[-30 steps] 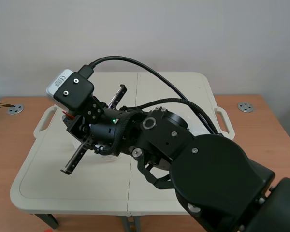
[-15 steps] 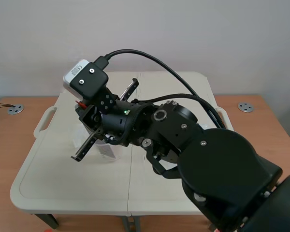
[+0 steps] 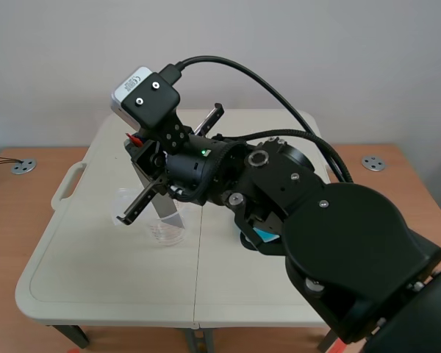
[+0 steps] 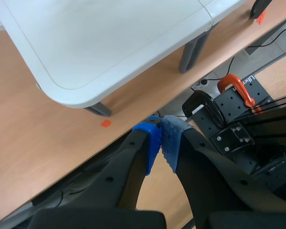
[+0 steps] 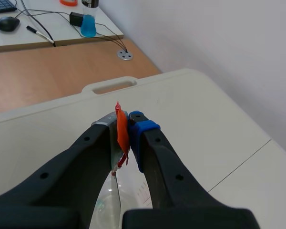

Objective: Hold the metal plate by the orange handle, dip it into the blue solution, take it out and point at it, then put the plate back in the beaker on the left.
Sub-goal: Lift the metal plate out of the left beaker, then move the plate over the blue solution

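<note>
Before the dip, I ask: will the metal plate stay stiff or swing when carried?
Probably stiff: the metal plate shows no bend below the right tool. It might swivel, since only its thin orange handle is pinched.

The grey metal plate [image 3: 165, 209] hangs slightly tilted, its orange handle [image 5: 122, 136] uppermost and pinched between the right arm's fingers [image 5: 144, 130]; its lower end is at the mouth of the clear beaker [image 3: 169, 235] standing on the white tabletop's [image 3: 95, 272] left half. A patch of blue solution [image 3: 263, 235] shows beneath that arm
</note>
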`<action>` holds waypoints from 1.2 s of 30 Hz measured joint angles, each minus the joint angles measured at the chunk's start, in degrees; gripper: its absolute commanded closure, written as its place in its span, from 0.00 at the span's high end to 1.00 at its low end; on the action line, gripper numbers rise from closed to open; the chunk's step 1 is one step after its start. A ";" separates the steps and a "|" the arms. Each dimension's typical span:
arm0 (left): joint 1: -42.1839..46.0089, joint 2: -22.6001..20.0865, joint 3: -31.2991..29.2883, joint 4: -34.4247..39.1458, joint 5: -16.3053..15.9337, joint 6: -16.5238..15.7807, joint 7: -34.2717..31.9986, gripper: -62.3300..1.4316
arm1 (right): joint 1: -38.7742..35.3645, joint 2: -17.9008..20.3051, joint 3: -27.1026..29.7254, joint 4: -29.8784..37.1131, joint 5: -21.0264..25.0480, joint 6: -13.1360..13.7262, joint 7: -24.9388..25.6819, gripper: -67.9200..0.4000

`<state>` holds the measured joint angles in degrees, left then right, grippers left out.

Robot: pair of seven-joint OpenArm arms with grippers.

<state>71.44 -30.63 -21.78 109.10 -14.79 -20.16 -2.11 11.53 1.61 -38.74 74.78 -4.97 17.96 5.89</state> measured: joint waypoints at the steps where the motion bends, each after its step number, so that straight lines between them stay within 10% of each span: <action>1: 0.00 0.00 0.00 0.00 0.00 0.00 0.00 0.05 | 0.00 0.00 0.00 0.48 0.00 -0.02 -0.33 0.02; 36: 0.00 0.00 0.00 0.00 0.00 0.00 0.00 0.05 | 0.00 -0.02 12.76 27.85 17.64 12.59 -27.61 0.02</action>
<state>71.44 -30.63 -21.78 109.10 -14.79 -20.16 -2.11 11.53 1.58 -25.98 102.63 12.67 30.55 -21.71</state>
